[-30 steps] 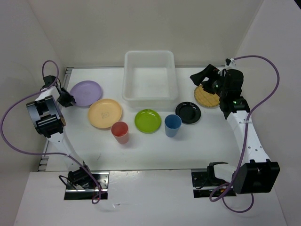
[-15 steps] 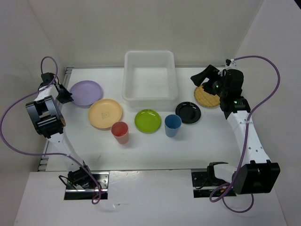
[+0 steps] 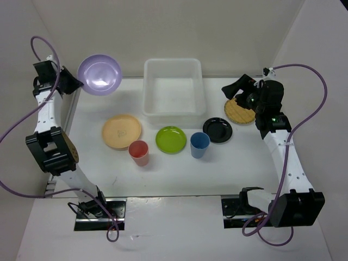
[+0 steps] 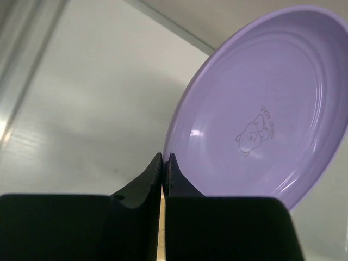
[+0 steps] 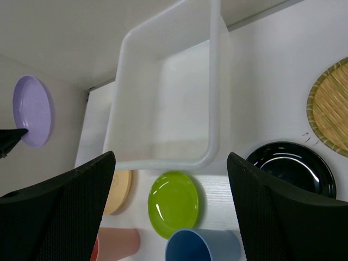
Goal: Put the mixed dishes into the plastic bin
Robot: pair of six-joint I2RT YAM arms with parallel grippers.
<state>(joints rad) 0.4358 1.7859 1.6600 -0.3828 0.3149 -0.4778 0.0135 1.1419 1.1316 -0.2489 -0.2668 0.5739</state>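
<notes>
Lavender plate [image 3: 99, 75] sits in the air to the left of the bin [image 3: 172, 61] in the overhead view. It is about level with the bin's far wall, well apart from it, and tilted so its hollow faces the camera. The left gripper [image 3: 75, 84] pinches the edge farthest from the bin. On the table [image 3: 163, 176], in front of the bin's near wall, lie the peach plate [image 3: 122, 131] off its left corner, the green plate [image 3: 171, 139] straight ahead and the black plate [image 3: 218, 130] off its right corner. The red cup [image 3: 138, 152] and blue cup [image 3: 199, 144] stand upright a little farther from the bin, either side of the green plate. The woven disc [image 3: 239, 111] lies to the bin's right, and the right gripper [image 3: 232, 86] hangs over the disc's bin-facing edge, clear of the bin. From the left wrist, the two fingers [image 4: 148, 175] are closed tight on the lavender plate's rim, and the plate rises up and to the right from the pinch. A small bear drawing [image 4: 251, 137] is printed at its centre under a line of lettering too small to read. From the right wrist, the fingers are spread wide and hold nothing. The bin lies beyond them with its bare floor showing. The green plate, blue cup and black plate sit just before its near wall, the woven disc is at the right edge, and the lavender plate is held far off beyond the bin's left side.
</notes>
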